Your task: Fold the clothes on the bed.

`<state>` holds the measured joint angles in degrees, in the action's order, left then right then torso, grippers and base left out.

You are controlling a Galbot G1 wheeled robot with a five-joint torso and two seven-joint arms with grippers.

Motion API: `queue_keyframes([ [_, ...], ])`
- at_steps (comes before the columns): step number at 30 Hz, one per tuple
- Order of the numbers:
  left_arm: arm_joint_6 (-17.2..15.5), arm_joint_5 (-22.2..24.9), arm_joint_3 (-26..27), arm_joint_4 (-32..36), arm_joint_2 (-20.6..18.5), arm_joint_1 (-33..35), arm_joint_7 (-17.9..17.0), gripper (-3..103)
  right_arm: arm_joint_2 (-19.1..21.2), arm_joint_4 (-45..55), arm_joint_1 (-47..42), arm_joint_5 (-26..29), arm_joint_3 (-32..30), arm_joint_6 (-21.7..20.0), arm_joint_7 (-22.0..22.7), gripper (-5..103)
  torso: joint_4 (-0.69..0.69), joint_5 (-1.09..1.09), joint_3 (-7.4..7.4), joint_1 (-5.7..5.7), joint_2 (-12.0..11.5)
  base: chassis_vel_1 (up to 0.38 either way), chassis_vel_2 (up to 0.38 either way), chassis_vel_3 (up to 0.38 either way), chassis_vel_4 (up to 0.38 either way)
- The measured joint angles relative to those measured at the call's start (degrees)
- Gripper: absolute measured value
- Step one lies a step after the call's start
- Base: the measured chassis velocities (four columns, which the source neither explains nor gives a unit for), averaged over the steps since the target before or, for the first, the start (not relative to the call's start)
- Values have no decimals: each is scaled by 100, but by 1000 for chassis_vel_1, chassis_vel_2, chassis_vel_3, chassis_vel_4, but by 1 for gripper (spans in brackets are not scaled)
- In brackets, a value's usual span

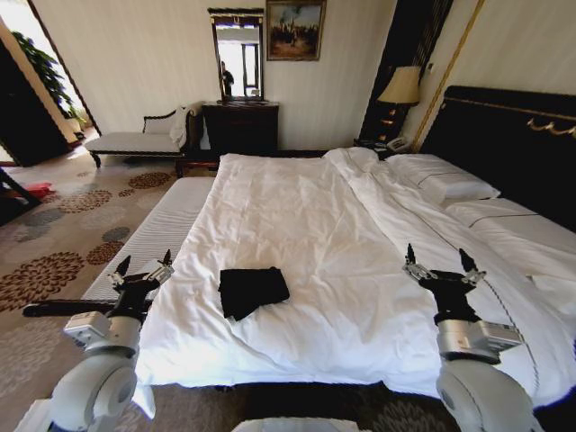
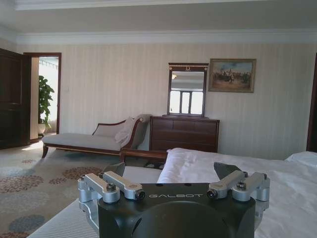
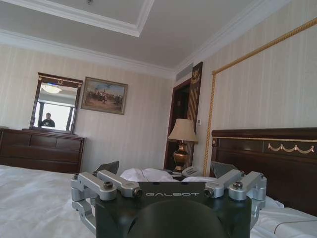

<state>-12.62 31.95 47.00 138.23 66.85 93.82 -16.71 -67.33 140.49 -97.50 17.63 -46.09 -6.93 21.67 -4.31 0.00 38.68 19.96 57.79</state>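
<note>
The clothes lie as one small black bundle, folded compact, near the foot edge of the bed, on its white duvet. No lettering shows on them. My left gripper is open and raised off the bed's left foot corner, well to the left of the clothes. Over the right part of the duvet my right gripper is open, well to the right of them. Both point up the room and hold nothing. The left wrist view has the left gripper open beside the bed. The right wrist view has the right gripper open above the bed.
A narrow striped bench runs along the bed's left side. Pillows lie under the dark headboard. A chaise, a dark dresser with a mirror, and a bedside lamp line the far wall. Patterned carpet spreads to the left.
</note>
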Motion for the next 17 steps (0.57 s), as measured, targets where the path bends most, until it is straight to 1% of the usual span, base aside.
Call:
queue_keyframes([
  [17, 0, 1, 0, 0, -1, 0, 0, 100, 1, -1, 4, 2, 3, -5, 5, 100, 0, 0, 0, 0, 0, 0, 0, 0, 0],
])
